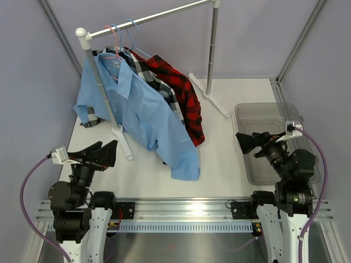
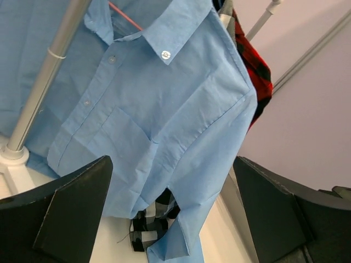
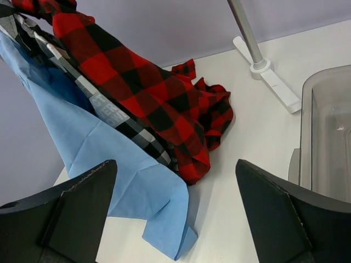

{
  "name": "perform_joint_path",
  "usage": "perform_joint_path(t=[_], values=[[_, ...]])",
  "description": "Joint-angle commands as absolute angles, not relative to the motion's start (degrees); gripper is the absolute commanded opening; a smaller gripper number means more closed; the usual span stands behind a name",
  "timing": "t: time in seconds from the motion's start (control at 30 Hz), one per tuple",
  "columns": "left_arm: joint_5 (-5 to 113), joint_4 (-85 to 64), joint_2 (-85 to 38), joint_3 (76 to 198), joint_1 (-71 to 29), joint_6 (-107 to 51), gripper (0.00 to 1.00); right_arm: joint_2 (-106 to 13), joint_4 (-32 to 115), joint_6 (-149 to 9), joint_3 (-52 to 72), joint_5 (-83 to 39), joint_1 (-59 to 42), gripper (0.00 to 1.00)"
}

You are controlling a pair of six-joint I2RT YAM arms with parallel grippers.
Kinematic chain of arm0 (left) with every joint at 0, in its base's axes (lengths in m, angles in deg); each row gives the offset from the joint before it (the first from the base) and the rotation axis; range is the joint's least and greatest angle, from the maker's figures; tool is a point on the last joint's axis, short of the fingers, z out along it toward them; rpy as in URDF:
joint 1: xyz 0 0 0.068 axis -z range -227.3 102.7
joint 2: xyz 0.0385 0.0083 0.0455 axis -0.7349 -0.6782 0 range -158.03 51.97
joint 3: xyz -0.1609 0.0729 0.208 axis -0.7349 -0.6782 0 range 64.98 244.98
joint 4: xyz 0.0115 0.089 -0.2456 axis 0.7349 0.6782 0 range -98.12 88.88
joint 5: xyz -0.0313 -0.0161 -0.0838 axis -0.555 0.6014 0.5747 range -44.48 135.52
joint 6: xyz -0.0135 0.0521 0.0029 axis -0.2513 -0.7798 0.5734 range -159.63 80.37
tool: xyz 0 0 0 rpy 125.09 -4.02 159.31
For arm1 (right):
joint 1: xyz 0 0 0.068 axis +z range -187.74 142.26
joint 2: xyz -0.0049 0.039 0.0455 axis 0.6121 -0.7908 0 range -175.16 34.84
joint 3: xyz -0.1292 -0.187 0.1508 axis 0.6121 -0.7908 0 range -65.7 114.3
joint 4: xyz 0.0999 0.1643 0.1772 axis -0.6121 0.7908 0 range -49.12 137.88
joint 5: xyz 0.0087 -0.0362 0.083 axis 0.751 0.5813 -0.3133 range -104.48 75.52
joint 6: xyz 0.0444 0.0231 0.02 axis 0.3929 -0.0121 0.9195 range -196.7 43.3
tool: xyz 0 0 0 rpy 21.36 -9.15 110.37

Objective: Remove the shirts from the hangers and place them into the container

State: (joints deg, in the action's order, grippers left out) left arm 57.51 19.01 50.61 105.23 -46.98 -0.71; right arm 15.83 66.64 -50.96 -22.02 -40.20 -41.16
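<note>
1. White, smooth tabletop (image 1: 230, 164) sits between pale lilac walls, and a silver tube rail (image 1: 153, 17) crosses the back.
2. Three limp woven shirts hang from it on thin wire hangers (image 1: 131, 35). The light blue shirt (image 1: 148, 115) is in front, the check shirt (image 1: 164, 87) behind it and the plaid shirt (image 1: 184, 93) rearmost, with their hems trailing on the table.
3. The clear smoky container (image 1: 263, 118), with rounded corners, lies at the right. The right gripper (image 1: 248, 143) hangs over its near-left wall, spread wide and empty.
4. The left gripper (image 1: 104, 152), equally wide and empty, faces the blue shirt's pocket without touching it.

Both arms are raised high above the table. The left pincer (image 1: 108, 144) and right pincer (image 1: 247, 137) are spread wide, holding nothing, pointed away from the bases.
</note>
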Motion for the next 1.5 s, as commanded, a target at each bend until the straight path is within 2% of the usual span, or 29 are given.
perform_joint_path(t=[0.0,0.07,0.27,0.4,0.53,0.67,0.77,0.9,1.03,1.1,1.17,1.3,1.37,1.47], values=[[54.6,23.5,48.2,108.0,-47.2,-2.2,0.99,13.6,64.4,-49.5,-21.7,-42.7,-41.1,0.99],[53.4,26.3,47.1,109.8,-47.2,-2.4,0.99,10.2,66.2,-49.2,-20.8,-42.5,-41.1,1.00],[46.7,33.4,42.8,116.0,-47.2,-4.1,0.99,-0.3,77.9,-51.8,-11.5,-30.4,-41.1,0.99],[42.5,39.8,36.3,119.9,-47.2,-1.8,0.99,-6.4,81.8,-51.5,-6.0,-26.4,-41.1,0.99],[41.8,42.2,28.3,122.0,-47.2,-1.7,0.99,-6.3,79.3,-53.2,-6.6,-28.0,-41.1,0.99],[40.9,44.4,26.1,122.0,-47.2,-1.8,0.99,-5.9,78.4,-56.4,-6.4,-30.7,-41.1,0.99],[44.4,42.2,28.5,119.3,-47.2,-3.0,0.99,-6.7,76.7,-56.4,-5.5,-31.8,-41.1,0.99],[45.2,38.6,33.1,117.3,-47.2,-3.7,0.99,-14.0,78.2,-57.4,-2.0,-33.2,-41.1,0.99],[45.2,38.0,32.0,117.8,-47.2,-5.4,0.99,-19.5,75.3,-56.7,-0.8,-37.0,-41.1,0.99],[44.7,39.0,30.4,118.9,-47.2,-5.1,0.99,-21.7,72.4,-54.2,-0.5,-40.7,-41.0,1.00],[45.0,39.3,27.5,119.8,-47.2,-5.4,0.99,-21.9,62.9,-51.2,-2.6,-46.7,-40.6,0.99],[48.9,35.8,26.7,119.0,-47.2,-6.2,0.99,-25.4,52.4,-45.2,-0.1,-56.4,-38.1,0.99],[49.5,34.7,27.2,118.7,-47.2,-6.0,0.99,-27.5,52.9,-48.1,4.8,-56.1,-34.3,0.99],[50.5,33.2,26.5,119.0,-47.2,-6.4,0.99,-30.8,56.6,-52.6,11.9,-49.0,-27.5,0.99]])
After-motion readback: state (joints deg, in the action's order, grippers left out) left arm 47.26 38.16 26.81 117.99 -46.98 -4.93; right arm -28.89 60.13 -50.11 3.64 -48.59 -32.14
